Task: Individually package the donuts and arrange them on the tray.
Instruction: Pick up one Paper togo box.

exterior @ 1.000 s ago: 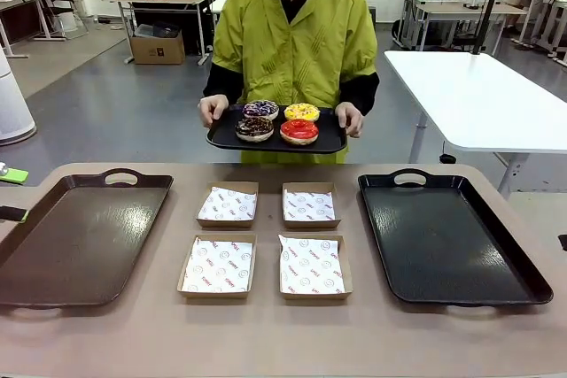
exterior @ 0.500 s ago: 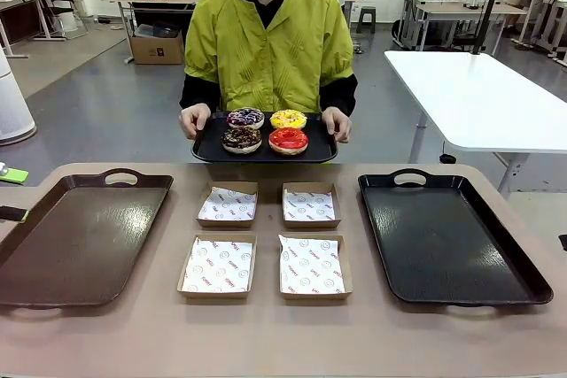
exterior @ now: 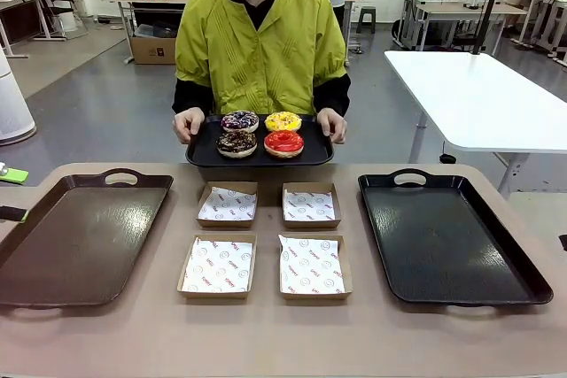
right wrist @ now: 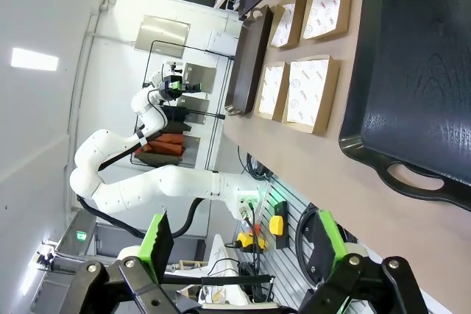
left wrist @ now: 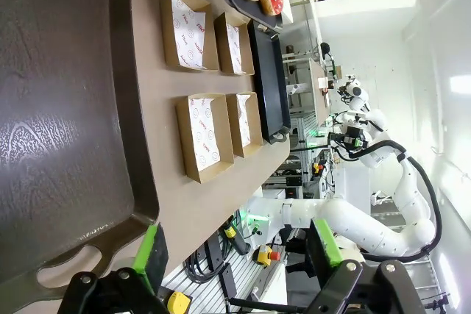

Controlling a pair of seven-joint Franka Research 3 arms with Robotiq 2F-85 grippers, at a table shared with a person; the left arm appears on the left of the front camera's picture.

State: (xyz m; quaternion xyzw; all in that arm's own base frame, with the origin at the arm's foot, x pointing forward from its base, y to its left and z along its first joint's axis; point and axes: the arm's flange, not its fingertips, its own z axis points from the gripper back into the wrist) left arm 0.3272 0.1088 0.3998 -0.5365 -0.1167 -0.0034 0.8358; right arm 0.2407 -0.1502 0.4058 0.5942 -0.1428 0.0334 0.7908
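Beyond the far edge of the table, the donuts sit on a small tray held by the person, well apart from both arms. The left gripper and right gripper gape wide, holding nothing; the left looks slightly nearer.

Bright, even overhead light keeps the front view sharp, shadows faint. Pale glare mottles the glossy black rectangular plastic tray and the dark brown rectangular plastic tray. Both wrist views bow straight edges near their borders; a white ceiling lamp blows out.
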